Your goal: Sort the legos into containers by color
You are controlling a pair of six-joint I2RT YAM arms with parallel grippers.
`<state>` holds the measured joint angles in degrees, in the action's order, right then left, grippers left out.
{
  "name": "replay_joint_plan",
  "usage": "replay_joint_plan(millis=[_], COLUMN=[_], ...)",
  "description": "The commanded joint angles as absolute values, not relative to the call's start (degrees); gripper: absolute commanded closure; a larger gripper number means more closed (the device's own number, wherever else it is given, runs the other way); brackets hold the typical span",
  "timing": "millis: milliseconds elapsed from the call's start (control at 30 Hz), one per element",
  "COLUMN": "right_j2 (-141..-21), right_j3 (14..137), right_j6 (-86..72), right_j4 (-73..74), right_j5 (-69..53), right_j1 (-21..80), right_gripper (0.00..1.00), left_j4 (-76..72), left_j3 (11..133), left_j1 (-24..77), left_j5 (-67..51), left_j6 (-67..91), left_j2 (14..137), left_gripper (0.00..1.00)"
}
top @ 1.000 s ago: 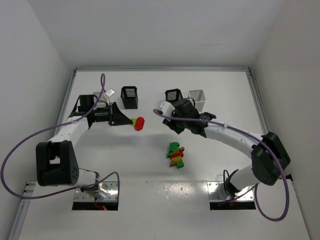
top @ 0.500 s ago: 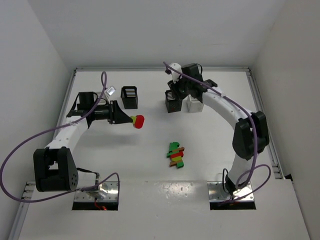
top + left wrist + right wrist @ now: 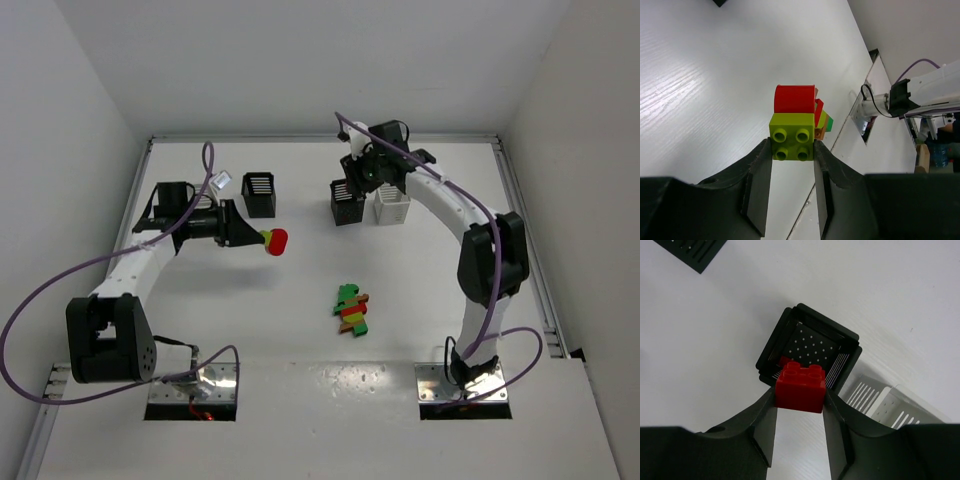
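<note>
My left gripper (image 3: 262, 240) is shut on a yellow-green lego (image 3: 792, 136) with a red curved piece (image 3: 795, 98) stuck on it, held above the table's left middle. My right gripper (image 3: 800, 399) is shut on a red lego (image 3: 801, 385) and hangs over a black container (image 3: 810, 347) that has another red brick (image 3: 784, 361) inside. This black container (image 3: 346, 203) stands at the back, next to a white container (image 3: 392, 207). Another black container (image 3: 259, 193) stands back left. A pile of legos (image 3: 351, 309) in green, red and orange-brown lies mid-table.
A white tag (image 3: 221, 181) sits on my left arm. The white container also shows in the right wrist view (image 3: 892, 407). White walls enclose the table on three sides. Purple cables loop from both arms.
My right arm swung from mid-table to the back and now holds the red lego over the black container. My left gripper has stayed almost still with its bricks.
</note>
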<state>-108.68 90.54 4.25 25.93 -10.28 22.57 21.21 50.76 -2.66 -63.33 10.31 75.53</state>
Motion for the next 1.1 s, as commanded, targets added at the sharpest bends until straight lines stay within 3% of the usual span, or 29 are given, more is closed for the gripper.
replay_joint_plan(millis=[0, 300, 400, 467, 567, 667, 700, 767, 867, 1067], right_j2=[-109.9, -111.5, -110.9, -109.4, -105.8, -104.4, -102.8, -101.2, -99.5, -100.5], right_j3=[94.0, 97.4, 96.3, 95.5, 93.4, 89.5, 87.6, 80.8, 75.5, 77.3], right_j6=[2.6, 2.1, 2.6, 2.6, 2.6, 2.0, 1.2, -3.9, -12.0, -12.6], right_j4=[25.0, 25.5, 25.5, 25.5, 27.3, 29.0, 29.0, 21.7, 12.1, 13.5], right_j5=[-12.0, -13.3, -13.3, -15.5, -35.2, -50.6, -58.7, -70.0, -76.3, -77.9], right_j1=[22.1, 22.1, 22.1, 22.1, 22.1, 22.8, 23.4, 23.9, 24.5, 25.6], right_gripper=[0.60, 0.49, 0.49, 0.54, 0.55, 0.44, 0.36, 0.31, 0.30, 0.27], left_j4=[21.3, 21.3, 21.3, 21.3, 21.3, 21.3, 21.3, 21.3, 21.3, 21.3], left_j3=[52.6, 53.3, 53.3, 53.3, 53.8, 53.8, 53.8, 53.8, 53.3, 51.4], left_j1=[-1.8, -1.2, -1.2, -1.2, -1.2, -1.2, -1.2, -1.2, -1.2, 1.0], left_j5=[-64.2, -63.6, -63.1, -63.7, -66.5, -69.6, -72.3, -75.6, -80.1, -79.5], left_j6=[9.1, 9.1, 9.1, 9.1, 9.1, 9.1, 9.1, 8.4, 7.0, 5.9], left_j2=[75.7, 76.2, 76.2, 76.2, 76.2, 76.2, 76.8, 77.5, 78.2, 75.3], left_gripper=[0.99, 0.99, 0.99, 0.99, 0.99, 0.99, 0.99, 0.99, 0.99, 0.99])
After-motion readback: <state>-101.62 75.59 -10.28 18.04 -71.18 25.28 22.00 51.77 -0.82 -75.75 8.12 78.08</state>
